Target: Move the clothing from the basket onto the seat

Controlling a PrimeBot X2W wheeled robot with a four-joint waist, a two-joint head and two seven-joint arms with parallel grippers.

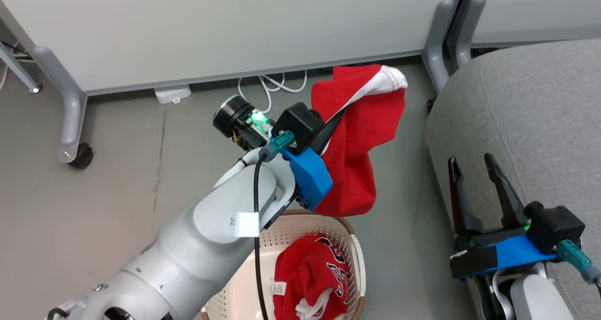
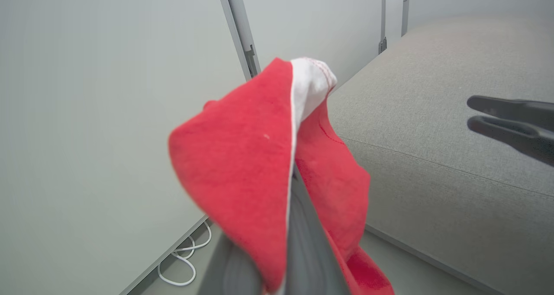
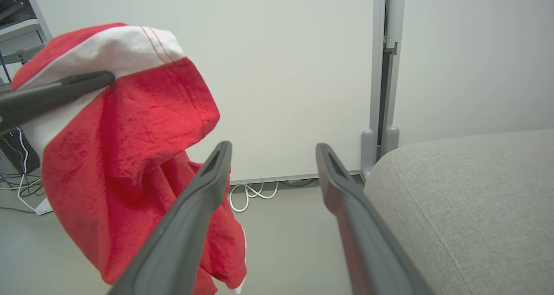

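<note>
Seat (image 1: 540,123), right: no clothing on the part shown. Basket (image 1: 300,231), near centre: jersey (image 1: 310,278) still inside. White-banded red garment (image 1: 361,137) hangs above basket, short of seat, clamped in left gripper (image 1: 339,117). Right gripper (image 1: 474,163) over seat edge, jaws apart, holding nothing. Judged under halfway.

hidden | trimmed garment (image 1: 361,137) covers our left gripper (image 1: 339,119) tips; cut off | we see basket (image 1: 357,263) cropped below, seat (image 1: 540,113) cropped right

Our left arm stretches forward, the left hand (image 1: 339,119) pinched tight on the red garment (image 1: 361,170). Our right hand (image 1: 472,161) hangs low at our right, fingers (image 1: 460,193) parted and pointing forward, holding nothing.
</note>
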